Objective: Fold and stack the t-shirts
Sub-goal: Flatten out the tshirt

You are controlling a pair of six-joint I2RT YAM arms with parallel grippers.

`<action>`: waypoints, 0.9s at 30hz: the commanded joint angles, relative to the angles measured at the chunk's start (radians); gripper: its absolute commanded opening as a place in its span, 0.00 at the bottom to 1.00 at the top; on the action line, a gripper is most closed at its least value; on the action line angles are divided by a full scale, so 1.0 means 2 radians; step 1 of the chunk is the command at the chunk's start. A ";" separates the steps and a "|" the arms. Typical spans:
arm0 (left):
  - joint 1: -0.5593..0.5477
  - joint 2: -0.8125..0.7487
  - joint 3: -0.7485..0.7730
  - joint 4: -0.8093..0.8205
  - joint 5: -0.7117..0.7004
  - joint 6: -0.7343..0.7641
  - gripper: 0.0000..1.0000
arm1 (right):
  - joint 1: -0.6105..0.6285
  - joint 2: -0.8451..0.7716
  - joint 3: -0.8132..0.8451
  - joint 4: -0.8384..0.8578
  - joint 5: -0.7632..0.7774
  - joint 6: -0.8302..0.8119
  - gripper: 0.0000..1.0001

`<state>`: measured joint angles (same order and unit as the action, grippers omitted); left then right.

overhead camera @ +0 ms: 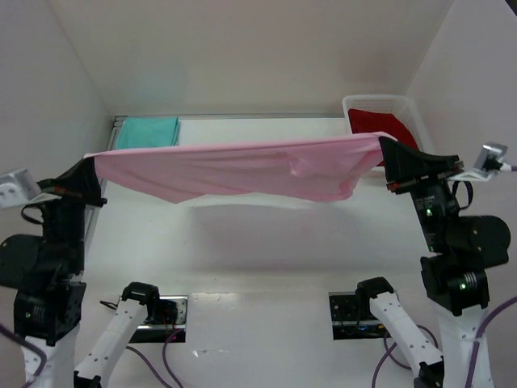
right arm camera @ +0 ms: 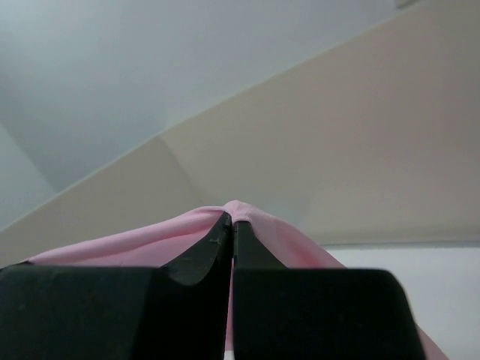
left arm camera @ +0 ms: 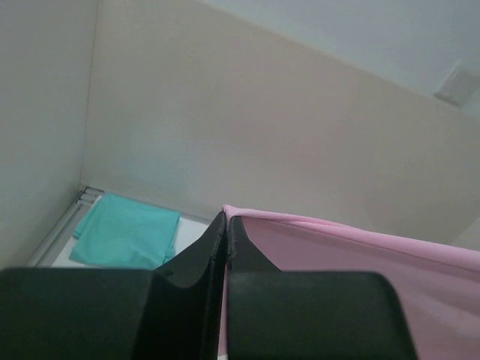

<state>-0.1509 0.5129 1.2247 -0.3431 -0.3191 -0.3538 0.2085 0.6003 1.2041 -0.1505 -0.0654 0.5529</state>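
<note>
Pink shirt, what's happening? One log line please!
pink shirt stretched aloft; left gripper shut on it; right gripper shut on it; teal shirt folded; red shirt in basket

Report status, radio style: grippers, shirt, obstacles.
Left gripper shut on one end of pink shirt, right gripper on the other. Shirt stretched in air between them, top edge taut. Teal shirt back left, red shirt in basket back right, neither in the way.

White table (overhead camera: 266, 267), walls on 3 sides. Far-left corner: teal t-shirt (overhead camera: 147, 132) lay folded flat, edges approx square w/ the table edge. Far-right corner: white basket (overhead camera: 380, 103) sat on the top w/ red t-shirt (overhead camera: 386, 125) inside. Near edge: 2 black mount plates, left (overhead camera: 166, 310) & right (overhead camera: 349, 314), flat on the surface, purple cables (overhead camera: 166, 356) running off them.
</note>
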 commanded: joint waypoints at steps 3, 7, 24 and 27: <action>0.009 -0.025 0.033 -0.026 -0.056 -0.003 0.00 | -0.008 -0.052 0.037 -0.034 -0.005 0.010 0.00; 0.009 0.009 0.033 0.000 -0.061 -0.003 0.00 | -0.008 -0.034 0.048 -0.052 0.049 -0.009 0.00; 0.019 0.324 -0.070 0.161 -0.054 -0.017 0.00 | -0.050 0.223 -0.155 0.103 0.179 0.030 0.00; 0.025 0.364 -0.082 0.179 -0.054 -0.017 0.00 | -0.051 0.270 -0.166 0.130 0.179 0.026 0.00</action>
<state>-0.1417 1.2053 1.0645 -0.1314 -0.3573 -0.3786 0.1341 1.0809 0.8730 -0.0711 0.1921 0.6090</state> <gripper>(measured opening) 0.009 0.005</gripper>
